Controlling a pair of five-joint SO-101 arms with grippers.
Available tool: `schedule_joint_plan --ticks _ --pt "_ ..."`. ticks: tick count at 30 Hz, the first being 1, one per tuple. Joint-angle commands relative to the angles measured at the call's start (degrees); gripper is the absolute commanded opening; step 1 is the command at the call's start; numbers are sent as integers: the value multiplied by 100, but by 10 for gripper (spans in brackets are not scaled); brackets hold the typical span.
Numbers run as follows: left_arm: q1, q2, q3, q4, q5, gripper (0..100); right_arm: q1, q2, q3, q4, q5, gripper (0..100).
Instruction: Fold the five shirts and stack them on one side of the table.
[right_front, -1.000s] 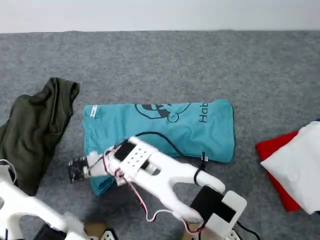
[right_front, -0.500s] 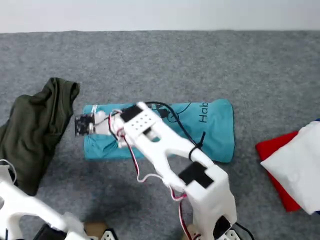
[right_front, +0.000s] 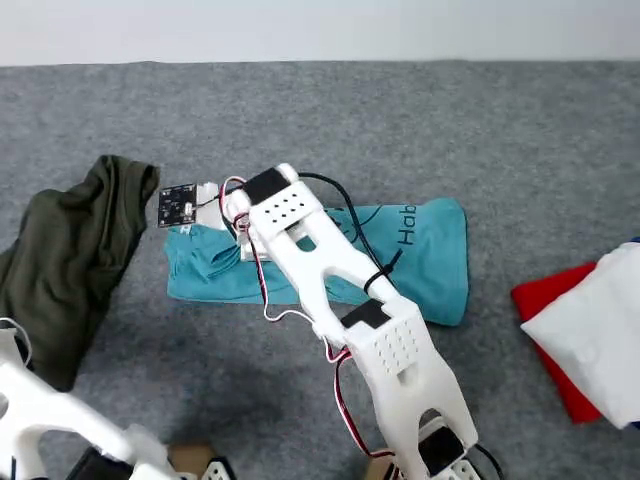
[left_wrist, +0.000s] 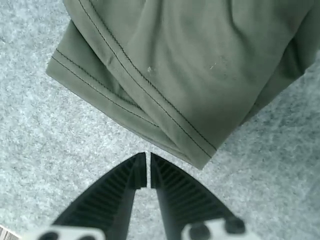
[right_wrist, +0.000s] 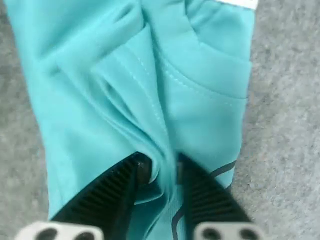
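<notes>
The grey carpeted bench (right_front: 500, 130) is carrying a teal shirt (right_front: 420, 270) across its middle, folded into a long strip with printed lettering facing up. I am stretching my right arm over that strip, and my right end effector (right_wrist: 160, 167) is pinching a raised fold of the teal fabric near the bunched collar end, its jaws nearly closed on the cloth. My left end effector (left_wrist: 148, 162) is hovering just short of the stitched hem of a crumpled olive shirt (right_front: 70, 260), its jaws pressed together and gripping nothing. On the side of the bench by my right arm, a white garment (right_front: 590, 330) is lying on top of a red garment (right_front: 560, 300).
</notes>
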Motion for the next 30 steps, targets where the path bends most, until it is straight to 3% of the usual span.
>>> schedule_joint_plan --ticks 1,3,12,22,30 --pt "-44 -114 -31 -88 -70 26 259 -40 -484 -48 -756 322" --pt "-44 -114 -31 -88 -70 26 418 -22 -545 -233 -967 388" --pt "-18 -114 -75 -97 -79 26 796 -84 -589 -453 -1011 351" --pt "70 -158 -92 -70 -79 26 312 -268 -1116 1349 -1037 350" --pt "264 -149 -84 -88 -79 26 558 409 -1125 1103 -1319 350"
